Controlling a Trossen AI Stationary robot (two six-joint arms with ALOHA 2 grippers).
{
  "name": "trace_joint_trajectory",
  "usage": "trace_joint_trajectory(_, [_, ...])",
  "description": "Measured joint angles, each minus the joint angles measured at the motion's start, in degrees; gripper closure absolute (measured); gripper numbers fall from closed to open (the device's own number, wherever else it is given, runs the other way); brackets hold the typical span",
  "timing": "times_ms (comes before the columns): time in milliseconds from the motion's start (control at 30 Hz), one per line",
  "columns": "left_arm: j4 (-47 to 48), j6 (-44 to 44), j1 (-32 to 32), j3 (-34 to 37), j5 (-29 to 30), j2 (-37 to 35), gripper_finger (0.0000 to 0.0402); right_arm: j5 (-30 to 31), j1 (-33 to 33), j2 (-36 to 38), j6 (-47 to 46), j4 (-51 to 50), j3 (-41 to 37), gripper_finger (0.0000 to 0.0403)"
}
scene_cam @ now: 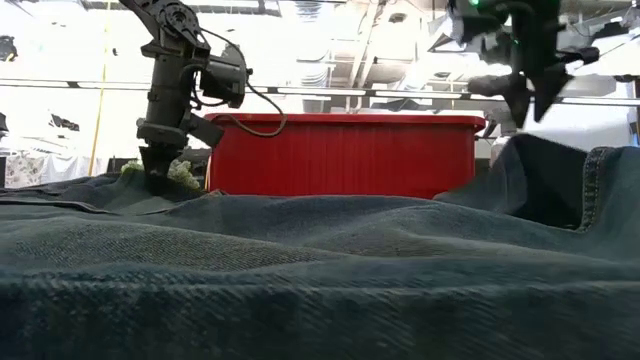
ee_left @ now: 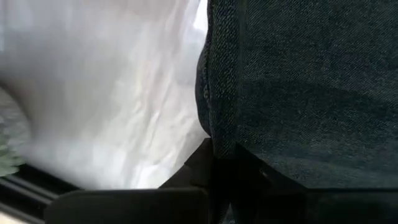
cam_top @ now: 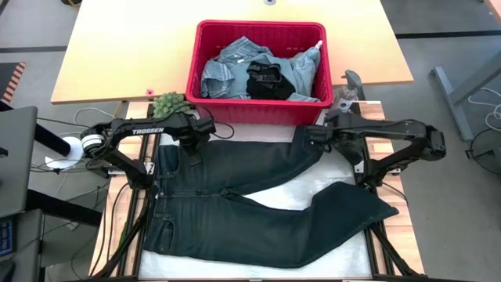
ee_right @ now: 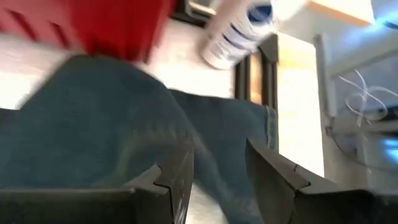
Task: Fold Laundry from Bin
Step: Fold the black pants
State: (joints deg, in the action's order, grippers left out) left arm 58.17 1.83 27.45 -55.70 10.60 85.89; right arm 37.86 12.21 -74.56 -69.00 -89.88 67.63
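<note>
We note two dark, near-black jointed arms. The left arm carries white "TROSSEN" lettering along its upper link and a white cylindrical joint cap at its base end. A thin black cable loops from its wrist housing in the low view. The right arm shows the same matte black links, with a grey bracket near its wrist. The right gripper's fingers are angular, dark, stepped blocks.

L gripper low, jaws shut tight; R gripper raised, jaws apart.
</note>
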Motion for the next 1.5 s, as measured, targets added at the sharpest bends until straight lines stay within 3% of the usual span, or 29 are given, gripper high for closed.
trace_joint_trajectory(367, [1.13, 0.37, -0.86, -1.53, 2.54, -0.02, 0.0391, -5.13, 6.96, -0.27, 24.83, 5.0, 7.69, 0.024])
trace_joint_trajectory(533, [1.19, 0.0, -0.86, -1.53, 2.54, -0.04, 0.0391, -13.54, 10.94, -0.5, 20.94, 3.55, 1.89, 0.024])
trace_joint_trajectory(833, [0.64, 0.46, -0.86, -1.53, 2.16, -0.07, 0.0391, -17.92, 17.81, -0.46, 25.35, 19.2, -6.94, 0.0198])
trace_joint_trajectory(1100, [-0.14, 0.65, -0.86, -1.53, 2.11, -0.07, 0.0391, -19.85, 22.82, -0.83, 27.24, 21.67, -9.24, 0.0164])
trace_joint_trajectory(1300, [-0.88, 0.7, -0.86, -1.53, 2.11, -0.07, 0.0391, -24.29, 23.54, -0.85, 27.5, 25.11, -13.92, 0.018])
trace_joint_trajectory(1500, [-1.23, 1.43, -0.86, -1.53, 2.09, -0.07, 0.0391, -25.58, 23.54, -0.87, 28.85, 26.75, -16.41, 0.0241])
